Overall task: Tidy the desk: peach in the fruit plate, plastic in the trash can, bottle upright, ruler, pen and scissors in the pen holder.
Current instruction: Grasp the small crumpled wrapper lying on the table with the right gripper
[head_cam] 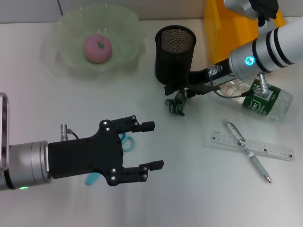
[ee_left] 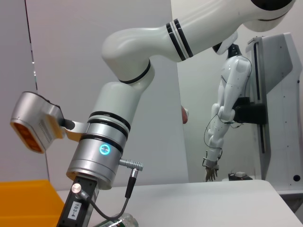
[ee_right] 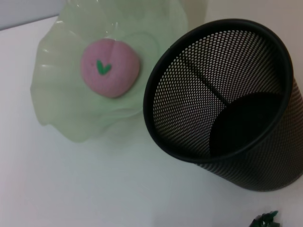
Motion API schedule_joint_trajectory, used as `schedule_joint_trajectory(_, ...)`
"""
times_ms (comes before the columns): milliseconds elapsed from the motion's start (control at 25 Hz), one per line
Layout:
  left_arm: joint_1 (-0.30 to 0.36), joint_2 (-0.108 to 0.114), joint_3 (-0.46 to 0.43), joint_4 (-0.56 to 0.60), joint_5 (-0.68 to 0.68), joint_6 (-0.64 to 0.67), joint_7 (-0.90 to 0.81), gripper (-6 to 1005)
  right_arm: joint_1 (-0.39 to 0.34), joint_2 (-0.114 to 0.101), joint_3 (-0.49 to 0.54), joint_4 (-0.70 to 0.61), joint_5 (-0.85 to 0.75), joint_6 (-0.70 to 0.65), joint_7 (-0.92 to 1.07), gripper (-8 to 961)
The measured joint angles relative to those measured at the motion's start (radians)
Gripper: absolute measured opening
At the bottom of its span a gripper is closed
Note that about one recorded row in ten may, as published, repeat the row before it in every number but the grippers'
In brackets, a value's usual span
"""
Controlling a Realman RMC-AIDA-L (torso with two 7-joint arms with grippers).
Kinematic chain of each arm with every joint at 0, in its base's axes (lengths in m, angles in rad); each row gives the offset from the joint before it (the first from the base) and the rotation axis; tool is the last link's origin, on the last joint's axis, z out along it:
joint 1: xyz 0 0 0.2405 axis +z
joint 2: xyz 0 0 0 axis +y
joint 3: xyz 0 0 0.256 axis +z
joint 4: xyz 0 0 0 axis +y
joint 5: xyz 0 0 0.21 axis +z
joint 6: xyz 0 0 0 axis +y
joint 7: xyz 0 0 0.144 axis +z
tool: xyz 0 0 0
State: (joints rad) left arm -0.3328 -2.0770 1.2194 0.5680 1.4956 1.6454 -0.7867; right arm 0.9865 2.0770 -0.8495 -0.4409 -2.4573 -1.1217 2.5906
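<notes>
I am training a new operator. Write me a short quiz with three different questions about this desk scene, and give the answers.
1. True or false: the pink peach already lies in the pale green fruit plate.
2. What crosses the clear plastic ruler? A) silver pen B) scissors C) bottle
3. Fill in: the green-labelled plastic bottle lies on its ____.

Key
1. True.
2. A, the silver pen.
3. Side. The right gripper is low beside the black mesh pen holder; the left gripper, jaws open, hovers over the blue-handled scissors.

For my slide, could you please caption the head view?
Peach in fruit plate; open left hand above scissors; right hand holds green plastic.
</notes>
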Motion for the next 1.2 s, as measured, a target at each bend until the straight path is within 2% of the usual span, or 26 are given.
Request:
schedule_joint_trajectory(320,0.0,0.0,0.0,-0.01,0.0,0.002,0.025,734,0.012,0.001,-0.058,0.001,0.001,0.013,0.003,780)
schedule_joint_trajectory(1200,-0.001,0.0,-0.001,-0.022,-0.002,0.002,0.026,735,0.012,0.005,-0.065,0.036,0.001,0.066,-0.012,779)
